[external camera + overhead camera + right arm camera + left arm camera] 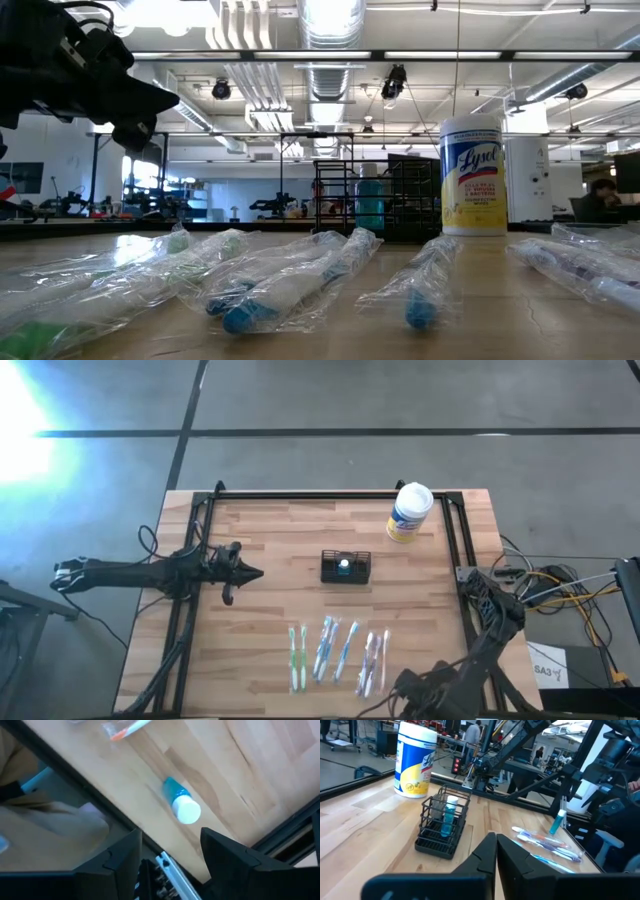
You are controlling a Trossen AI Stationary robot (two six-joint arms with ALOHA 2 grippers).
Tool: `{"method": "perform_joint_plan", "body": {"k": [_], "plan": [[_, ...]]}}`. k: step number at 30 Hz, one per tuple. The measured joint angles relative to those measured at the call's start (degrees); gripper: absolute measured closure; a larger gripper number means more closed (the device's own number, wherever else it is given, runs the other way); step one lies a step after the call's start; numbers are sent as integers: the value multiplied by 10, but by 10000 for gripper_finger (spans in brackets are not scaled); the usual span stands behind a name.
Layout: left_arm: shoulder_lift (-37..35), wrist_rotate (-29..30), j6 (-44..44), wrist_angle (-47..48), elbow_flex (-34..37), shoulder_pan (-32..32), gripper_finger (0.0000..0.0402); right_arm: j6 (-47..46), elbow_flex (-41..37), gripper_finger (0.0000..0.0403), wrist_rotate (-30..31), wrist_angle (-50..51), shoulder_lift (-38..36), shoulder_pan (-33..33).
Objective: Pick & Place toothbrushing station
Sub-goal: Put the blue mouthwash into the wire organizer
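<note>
While the caddy [345, 567] stands mid-table, ahead of the left gripper's [252, 573] clenched, empty fingers, the pick has not begun; next, I judge, they must part and advance. Only the right wrist view shows the right gripper [170, 852] released, a tube [181, 802] beyond its fingertips.

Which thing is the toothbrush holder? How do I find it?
Look at the middle of the wooden table. The holder is a small black wire basket with a blue tube standing inside. The white can is round with a yellow label, and the toothbrushes lie flat in plastic.
</note>
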State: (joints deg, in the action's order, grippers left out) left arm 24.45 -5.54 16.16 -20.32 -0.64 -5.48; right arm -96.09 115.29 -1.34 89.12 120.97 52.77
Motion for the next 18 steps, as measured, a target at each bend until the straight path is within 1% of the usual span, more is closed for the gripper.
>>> {"method": "perform_joint_plan", "body": {"k": [7, 12, 18], "plan": [[0, 0, 5, 0, 0, 0, 389, 0, -30, 202, 3, -3, 0, 3], [0, 0, 11, 0, 0, 0, 393, 0, -56, 202, 5, -28, -2, 7], [0, 0, 20, 0, 0, 0, 386, 0, -66, 202, 15, -48, -3, 12]]}}
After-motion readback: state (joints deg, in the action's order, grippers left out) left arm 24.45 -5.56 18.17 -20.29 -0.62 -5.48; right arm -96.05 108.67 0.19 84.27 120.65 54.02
